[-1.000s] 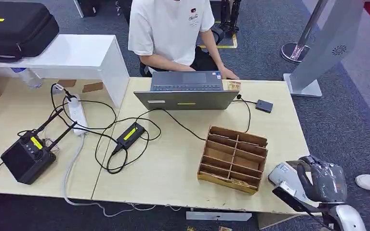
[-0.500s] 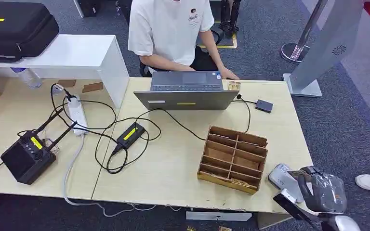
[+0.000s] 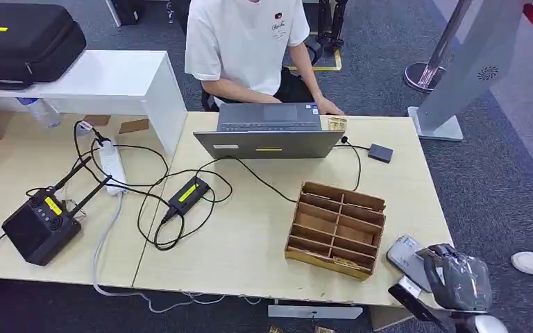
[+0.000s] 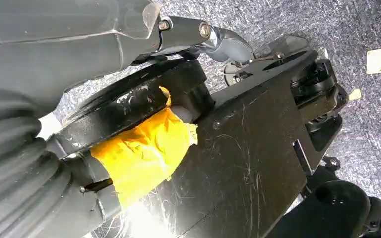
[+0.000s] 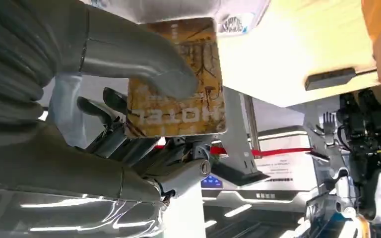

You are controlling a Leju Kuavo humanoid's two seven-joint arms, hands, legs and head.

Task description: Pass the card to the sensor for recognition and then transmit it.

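1. Our right hand [image 5: 144,99] pinches the card [image 5: 178,82], thumb pressed flat across its printed face, darker fingers behind it.
2. In the head view that hand [image 3: 458,277] hangs just off the table's [image 3: 250,243] front right corner, beside the grey sensor pad [image 3: 408,255].
3. The wooden divider box [image 3: 336,227] stands near that corner.
4. Our left hand [image 4: 79,44]: we cannot tell how its fingers lie.

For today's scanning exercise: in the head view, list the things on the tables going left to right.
Black radio box → white power strip → black power adapter → laptop → wooden divided tray → small black sensor → right hand past the table edge.
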